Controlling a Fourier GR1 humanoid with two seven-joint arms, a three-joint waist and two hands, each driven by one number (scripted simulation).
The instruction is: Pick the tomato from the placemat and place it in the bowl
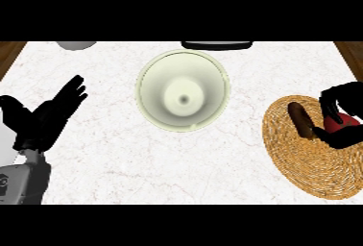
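So the tomato [343, 121] is sitting on the woven placemat [312, 163] at the right side of the table [127, 158], and my right hand [339, 106] is wrapped over it, fingers [329, 110] and thumb curled round the red skin so only a patch of it shows. I'd call that gripped, though I can't see the underside contact.

Handling-wise, my guess: it's light, round and smooth, so it could want to roll or squirt out sideways if I pinch off-centre. Probably a bit soft too, so I'd rather cup it round the widest part from above, fingers on one side and thumb opposite, than poke at the top. That's roughly where the hand sits now.

There's a dark brown stick-shaped thing [300, 120] lying on the placemat just beside the tomato, on its left. No idea what it is, but it's close enough that I'd watch for catching it on the lift.

The bowl [183, 89] is pale green and well apart from the placemat, up toward the middle of the table.

Count: one tomato, one bowl, one placemat, one brown thing. Two partial objects poke in at the far edge, a grey one [77, 44] and a dark one [216, 44]. My left hand [44, 115] rests open at the left, fingers up.
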